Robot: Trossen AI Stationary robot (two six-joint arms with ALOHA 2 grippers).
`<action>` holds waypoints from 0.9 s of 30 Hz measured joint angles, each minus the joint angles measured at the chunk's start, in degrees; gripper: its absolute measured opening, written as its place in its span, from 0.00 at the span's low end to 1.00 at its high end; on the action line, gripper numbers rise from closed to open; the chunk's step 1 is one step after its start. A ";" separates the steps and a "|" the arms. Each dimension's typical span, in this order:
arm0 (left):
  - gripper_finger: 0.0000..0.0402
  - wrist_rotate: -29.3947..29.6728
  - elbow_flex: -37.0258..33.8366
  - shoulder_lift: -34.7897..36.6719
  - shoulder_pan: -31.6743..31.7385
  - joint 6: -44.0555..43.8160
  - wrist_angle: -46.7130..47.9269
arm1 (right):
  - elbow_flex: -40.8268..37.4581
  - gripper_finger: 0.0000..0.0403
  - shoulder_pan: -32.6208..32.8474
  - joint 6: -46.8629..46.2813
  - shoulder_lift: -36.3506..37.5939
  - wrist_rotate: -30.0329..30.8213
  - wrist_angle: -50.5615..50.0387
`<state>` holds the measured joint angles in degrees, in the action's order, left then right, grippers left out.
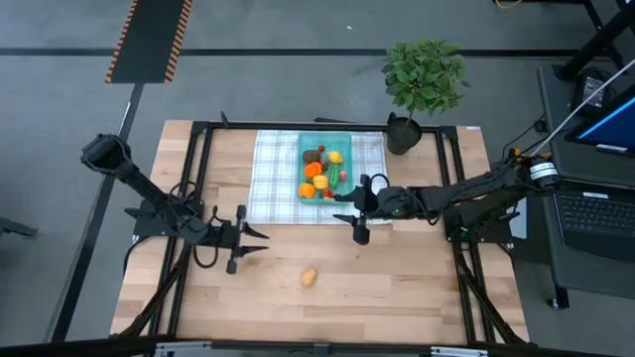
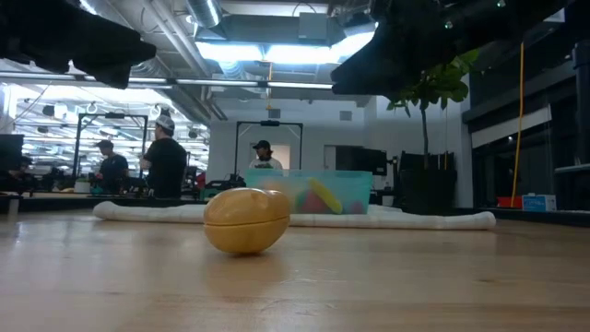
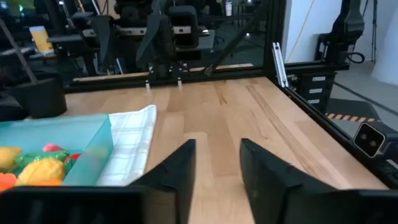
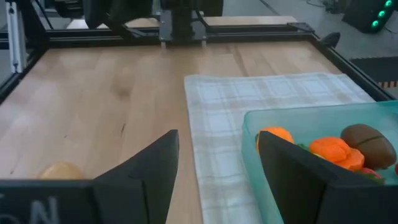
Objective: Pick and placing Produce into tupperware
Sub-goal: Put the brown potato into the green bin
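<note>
The teal tupperware (image 1: 301, 149) stands on a checked cloth (image 1: 273, 178) at the table's far middle. It holds several produce pieces (image 1: 321, 171): orange, yellow, brown, red and green ones. A tan potato (image 1: 310, 277) lies alone on the bare wood near the front edge; it also shows as the potato (image 2: 246, 219) and the potato (image 4: 59, 169). My left gripper (image 1: 256, 238) hangs open left of the potato, clear of it. My right gripper (image 1: 355, 213) hangs open at the cloth's near right corner, beside the tupperware wall (image 4: 311, 113). Nothing is between either pair of fingers.
A potted plant (image 1: 425, 79) stands at the far right corner. Black frame rails (image 1: 198, 169) run along the table's left, right and far sides. Bare wood lies around the potato. People stand in the room beyond the table (image 2: 166, 161).
</note>
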<state>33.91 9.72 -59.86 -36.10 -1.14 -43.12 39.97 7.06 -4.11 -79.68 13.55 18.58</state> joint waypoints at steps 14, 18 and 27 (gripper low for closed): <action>0.61 0.14 5.19 -0.09 1.97 -1.51 9.28 | 0.00 0.55 0.12 -0.25 -0.02 -0.04 0.45; 0.61 0.11 10.86 -0.11 1.95 -5.98 21.98 | 0.00 0.55 0.12 -0.21 -0.02 -0.04 0.20; 0.60 -0.10 20.87 -4.33 -0.01 -17.87 38.22 | 0.00 0.55 0.12 -0.03 -0.04 -0.06 -0.91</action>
<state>33.81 30.59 -64.19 -36.11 -19.00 -4.90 39.97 7.18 -4.14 -79.72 13.50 17.67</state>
